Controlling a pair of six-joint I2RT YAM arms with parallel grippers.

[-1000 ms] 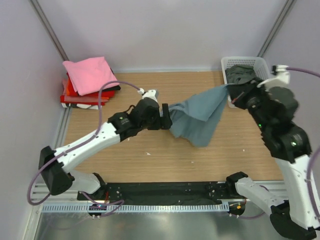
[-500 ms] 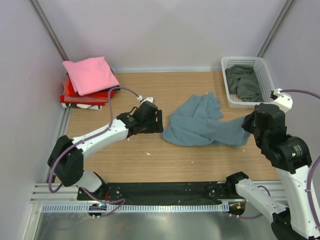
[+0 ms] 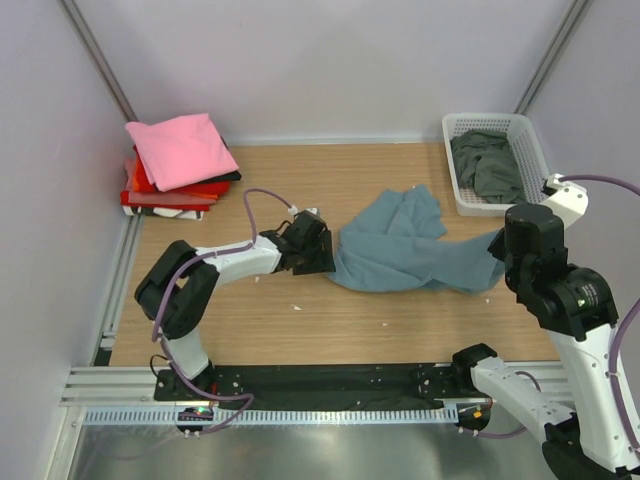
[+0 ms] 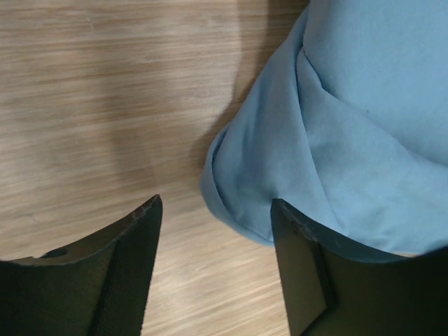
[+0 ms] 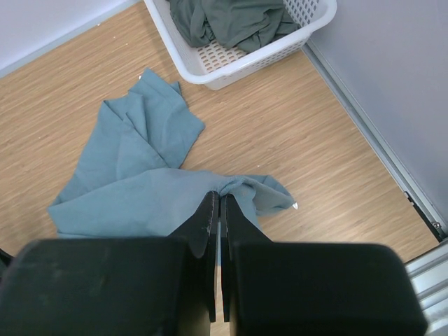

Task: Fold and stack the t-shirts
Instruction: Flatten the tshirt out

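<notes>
On the table (image 3: 400, 320) the slate-blue t-shirt (image 3: 400, 255) is lying crumpled between the stack topped by the pink t-shirt (image 3: 180, 148) and the basket (image 3: 455, 195), and I am working at laying it flat for folding. My right tool (image 5: 218, 197) is pinching a bunch at its right edge, while my left tool (image 4: 215, 204) is hovering spread just beside its rolled left edge. Next, I am reckoning, the left tool needs to bite that edge so both can draw the cloth taut.
</notes>
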